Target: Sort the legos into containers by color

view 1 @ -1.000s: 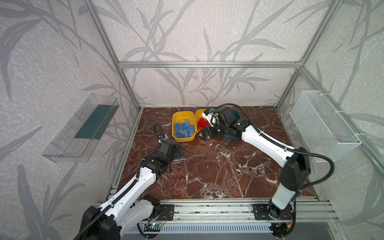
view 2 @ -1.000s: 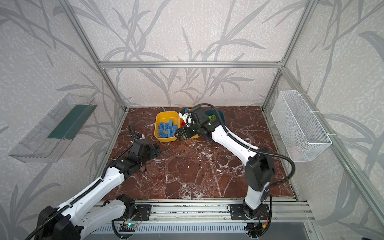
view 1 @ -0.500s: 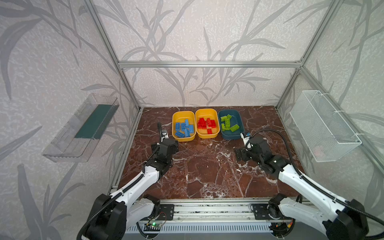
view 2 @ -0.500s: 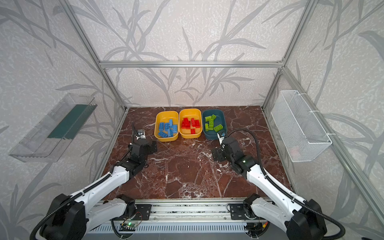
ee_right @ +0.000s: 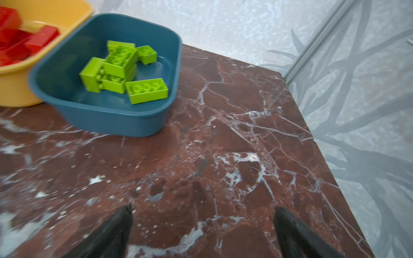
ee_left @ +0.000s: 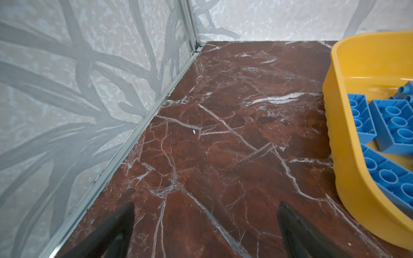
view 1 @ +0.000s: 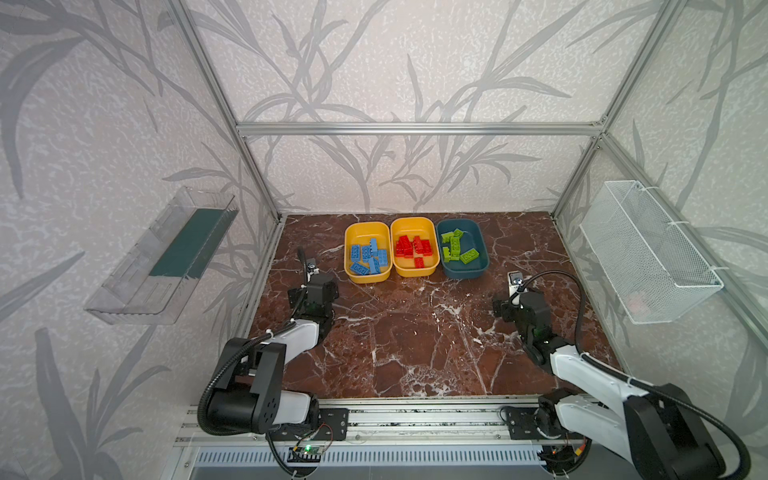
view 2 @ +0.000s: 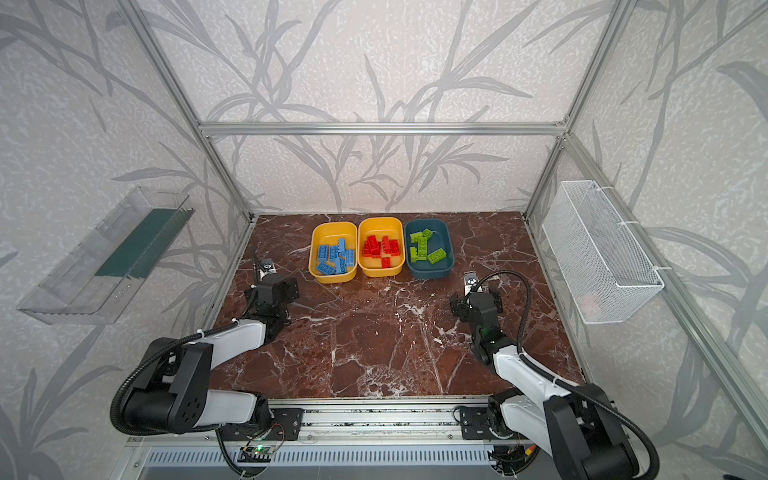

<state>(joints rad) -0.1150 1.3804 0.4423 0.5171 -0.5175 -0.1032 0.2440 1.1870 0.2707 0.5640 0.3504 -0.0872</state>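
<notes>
The left gripper (ee_left: 205,205) and right gripper (ee_right: 203,207) are hanging spread and empty, short of the middle yellow tub (view 1: 415,272) holding red legos (view 1: 415,247), with blue legos (view 1: 368,257) sitting tubbed to its left and green legos (view 1: 457,247) to its right, so seemingly nothing is waiting loose.

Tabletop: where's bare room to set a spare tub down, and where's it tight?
Widest bare marble: the middle, bordered by the tub row behind, with left gripper and right gripper at the sides. Also bare: right of the teal tub, toward the side wall. Tight: the three tubs, packed side by side.
</notes>
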